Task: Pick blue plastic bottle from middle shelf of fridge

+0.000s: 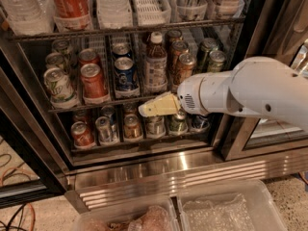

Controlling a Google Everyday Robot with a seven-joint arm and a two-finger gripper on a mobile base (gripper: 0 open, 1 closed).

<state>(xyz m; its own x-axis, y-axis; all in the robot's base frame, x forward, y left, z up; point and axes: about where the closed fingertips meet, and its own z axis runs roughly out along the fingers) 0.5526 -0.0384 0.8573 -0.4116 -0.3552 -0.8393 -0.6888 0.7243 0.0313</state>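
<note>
The blue plastic bottle (155, 64) stands upright on the middle shelf (96, 103) of the fridge (159, 173), in the lane between a blue can (126, 74) and gold cans (185, 67). It has a white cap, a brown neck and a pale label. My gripper (150, 108) is cream-coloured, on a white arm (250, 88) coming from the right. It sits in front of the shelf's front edge, just below the bottle's base and apart from it.
Green cans (58, 85) and red cans (93, 81) fill the left lanes. Large bottles (70, 4) stand on the rack above and short cans (131, 125) on the rack below. Two clear plastic bins (226, 211) lie at the floor in front. The black door frame (250, 42) is at the left.
</note>
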